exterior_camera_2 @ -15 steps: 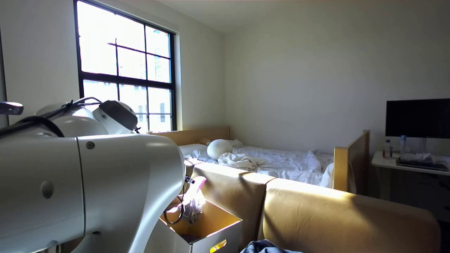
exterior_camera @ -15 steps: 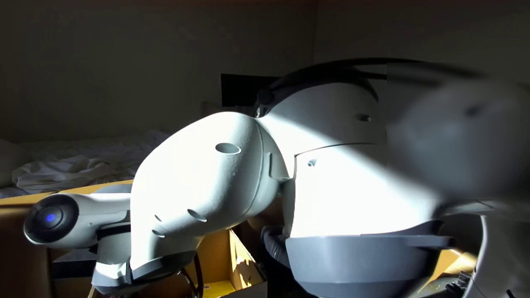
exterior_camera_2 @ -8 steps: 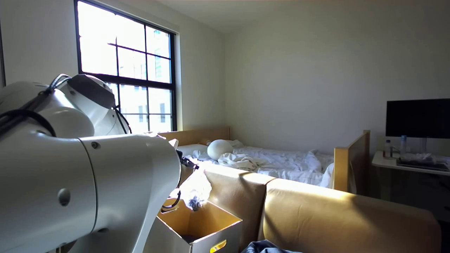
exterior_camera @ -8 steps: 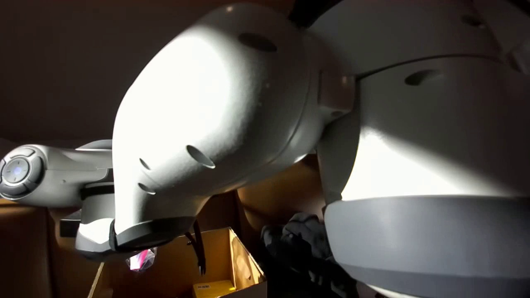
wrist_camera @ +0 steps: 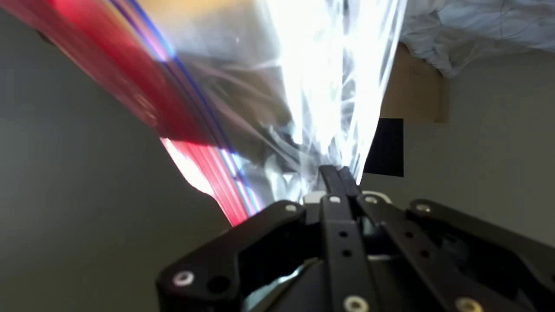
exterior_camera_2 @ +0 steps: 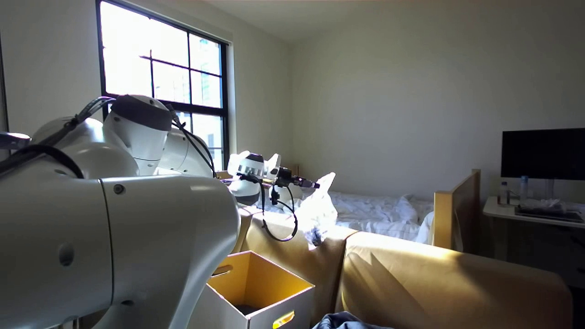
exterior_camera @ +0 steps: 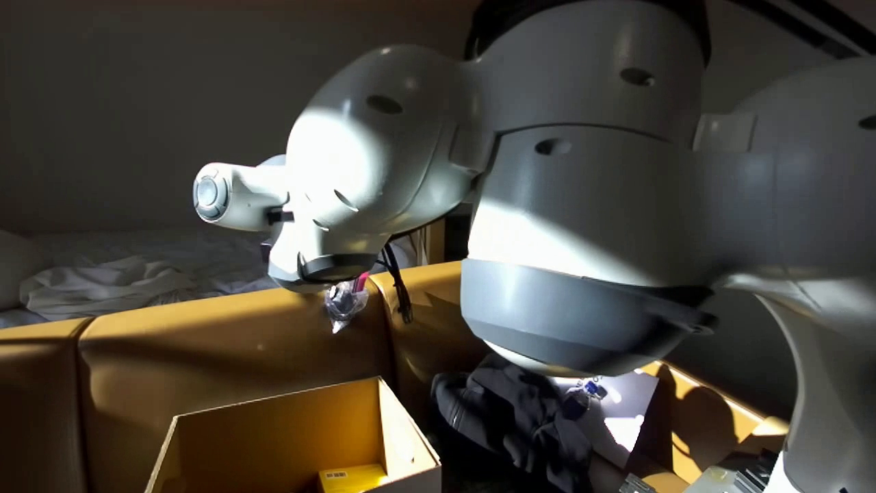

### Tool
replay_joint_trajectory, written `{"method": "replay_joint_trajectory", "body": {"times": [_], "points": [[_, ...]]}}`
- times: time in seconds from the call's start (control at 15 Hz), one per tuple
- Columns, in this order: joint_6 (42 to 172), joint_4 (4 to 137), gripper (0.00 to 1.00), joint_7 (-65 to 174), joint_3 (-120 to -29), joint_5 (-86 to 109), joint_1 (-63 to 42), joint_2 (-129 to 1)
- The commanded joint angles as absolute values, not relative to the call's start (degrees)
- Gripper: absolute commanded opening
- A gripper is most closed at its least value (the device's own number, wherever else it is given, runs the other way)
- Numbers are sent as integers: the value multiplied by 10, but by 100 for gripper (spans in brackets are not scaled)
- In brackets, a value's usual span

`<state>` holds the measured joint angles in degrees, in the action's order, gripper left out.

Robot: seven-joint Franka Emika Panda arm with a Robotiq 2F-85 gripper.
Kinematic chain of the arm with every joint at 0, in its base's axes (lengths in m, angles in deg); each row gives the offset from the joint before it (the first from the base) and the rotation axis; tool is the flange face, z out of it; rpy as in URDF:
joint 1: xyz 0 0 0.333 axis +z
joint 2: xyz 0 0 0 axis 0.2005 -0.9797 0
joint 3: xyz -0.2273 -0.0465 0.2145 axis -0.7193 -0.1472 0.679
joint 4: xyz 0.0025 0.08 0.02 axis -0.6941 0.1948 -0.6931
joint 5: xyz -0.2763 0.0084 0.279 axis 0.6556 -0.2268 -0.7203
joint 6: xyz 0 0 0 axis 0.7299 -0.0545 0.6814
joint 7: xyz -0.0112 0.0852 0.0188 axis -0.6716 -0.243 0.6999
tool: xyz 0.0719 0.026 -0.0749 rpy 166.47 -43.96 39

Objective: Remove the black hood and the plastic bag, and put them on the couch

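My gripper is shut on the clear plastic bag, which has a red strip and a blue line along its edge. In an exterior view the bag hangs from the fingertips in front of the couch's back, above and beyond the box. It also shows below the wrist in an exterior view, as a small shiny bag; the arm hides the gripper there. The black hood lies crumpled on the tan couch, right of the box. Only a fold of the hood shows at an exterior view's bottom edge.
An open box stands against the couch, with a yellow item inside. Right of the hood is a white panel with a small blue-capped item. A bed stands behind the couch, and a desk with a monitor farther right.
The bag has come up out of the box and moved across, clear of it, toward the middle of the couch's back. The arm has risen and reached outward, with the gripper still shut on the bag.
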<state>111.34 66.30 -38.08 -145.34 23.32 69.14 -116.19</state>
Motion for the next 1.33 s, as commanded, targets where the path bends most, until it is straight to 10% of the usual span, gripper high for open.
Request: {"method": "replay_joint_trajectory", "body": {"times": [0.0, 0.73, 1.27], "points": [[1047, 710, 0, -393, -1500, 281, 707, -1152], [756, 1026, 0, -392, -1585, 323, 897, -1081], [628, 951, 0, -365, -1452, 302, 710, -1012]]}}
